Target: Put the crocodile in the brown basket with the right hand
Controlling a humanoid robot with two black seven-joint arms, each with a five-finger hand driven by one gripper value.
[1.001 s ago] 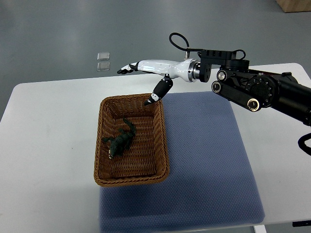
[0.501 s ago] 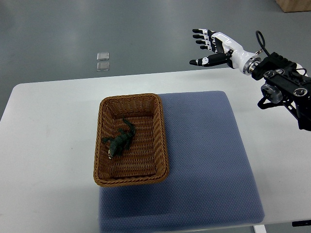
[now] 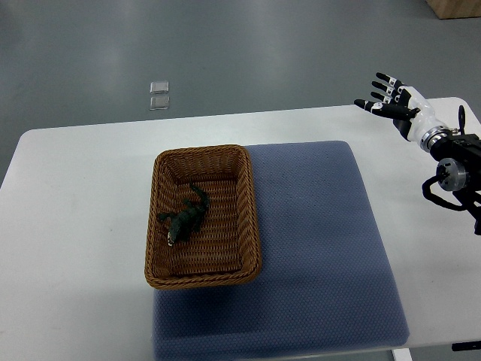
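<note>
A dark green toy crocodile (image 3: 185, 216) lies inside the brown wicker basket (image 3: 251, 207), near its middle, head toward the front left. The basket sits on the left edge of a blue mat (image 3: 323, 241). My right hand (image 3: 388, 100) hovers over the table's far right corner, well away from the basket, fingers spread and holding nothing. Its black forearm enters from the right edge. The left arm does not show.
The white table (image 3: 75, 226) extends left of the basket. Its far edge runs behind the basket, with grey floor beyond. Two small clear squares (image 3: 158, 95) lie on the floor. A brown box corner (image 3: 458, 7) shows at top right.
My right hand has pulled back from above the basket's far rim to the far right corner of the table. The crocodile and basket have not moved.
</note>
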